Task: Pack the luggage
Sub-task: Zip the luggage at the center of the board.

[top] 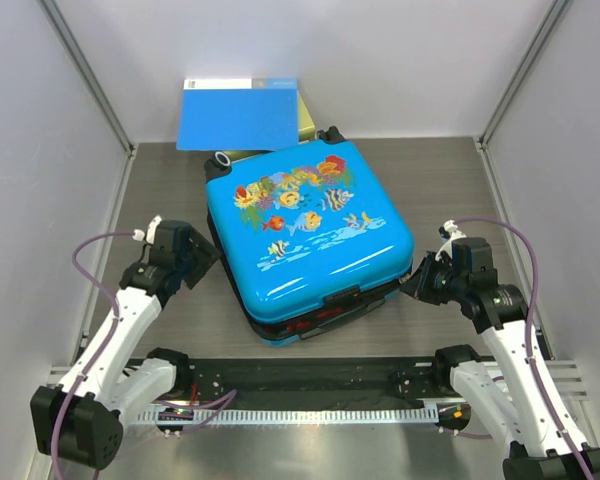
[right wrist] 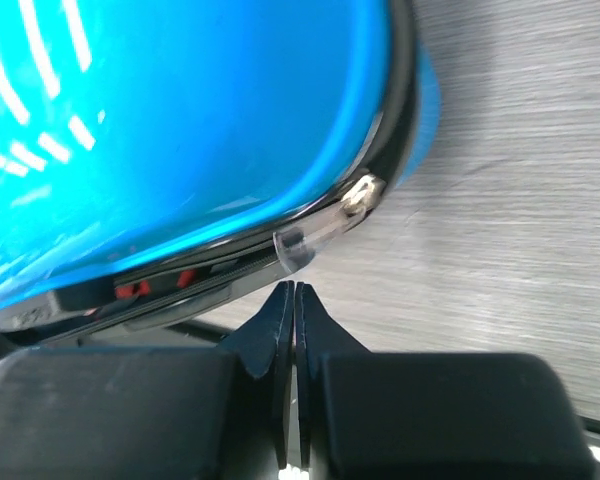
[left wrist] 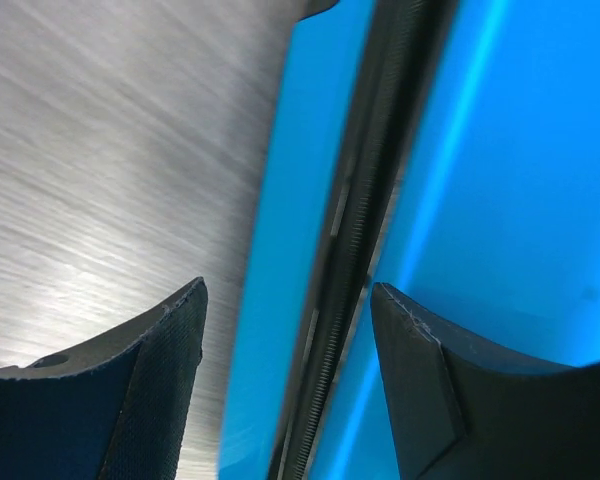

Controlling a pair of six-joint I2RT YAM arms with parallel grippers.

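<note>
We are seeing the luggage (top: 310,240) lying flat mid-table, lid down, slightly askew. Our left gripper (left wrist: 288,292) is gaping wide and empty, facing its left-side zipper seam. Our right gripper (right wrist: 294,300) is pinched closed on nothing, just beside what may be a clear zipper pull (right wrist: 298,240) at the near-right corner. A blue folder (top: 238,113) is standing behind.
</note>
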